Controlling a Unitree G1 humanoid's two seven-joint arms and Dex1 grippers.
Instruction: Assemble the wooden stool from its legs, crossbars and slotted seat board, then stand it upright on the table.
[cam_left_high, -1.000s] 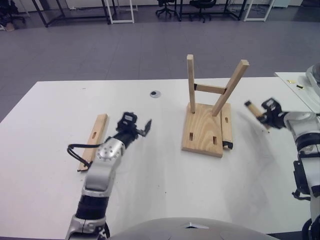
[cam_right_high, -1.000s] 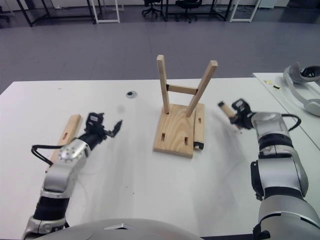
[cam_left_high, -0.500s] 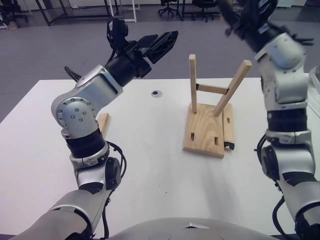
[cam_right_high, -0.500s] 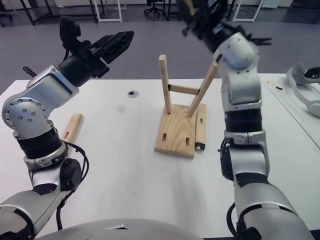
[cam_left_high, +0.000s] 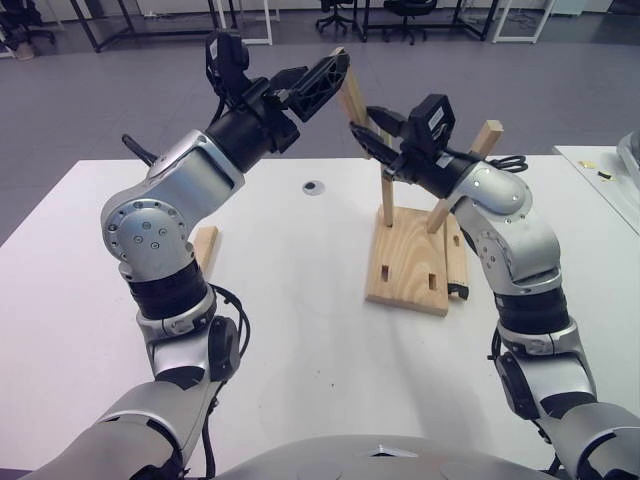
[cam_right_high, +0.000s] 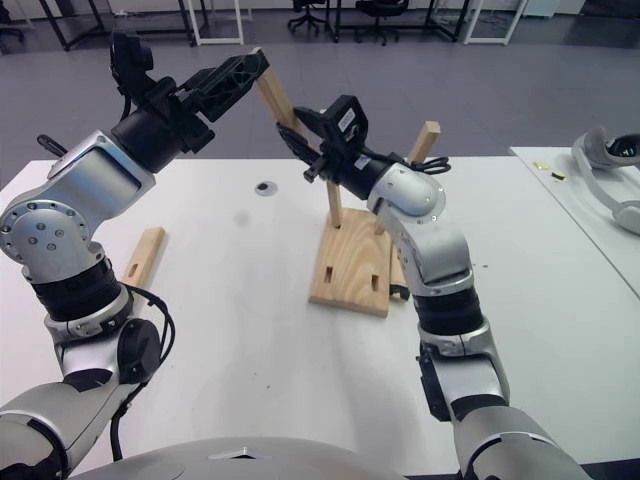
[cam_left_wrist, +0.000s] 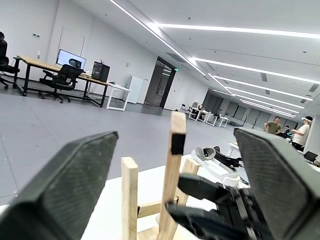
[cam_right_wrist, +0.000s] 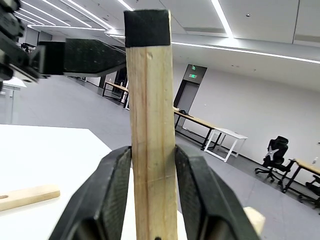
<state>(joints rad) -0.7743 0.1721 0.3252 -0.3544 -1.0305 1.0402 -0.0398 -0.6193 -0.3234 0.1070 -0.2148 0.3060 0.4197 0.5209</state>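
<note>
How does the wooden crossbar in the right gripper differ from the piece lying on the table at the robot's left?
The held crossbar is in the air and tilted; the lying piece rests flat on the table. The right gripper clamps the held crossbar; nothing touches the lying piece. Both are pale wood.

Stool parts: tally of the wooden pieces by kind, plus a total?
Seat board: 1
Standing legs slotted into the seat board: 2
Crossbar between the standing legs: 1
Held crossbar in the right gripper: 1
Loose pieces lying flat on the table: 2
Total: 7
</note>
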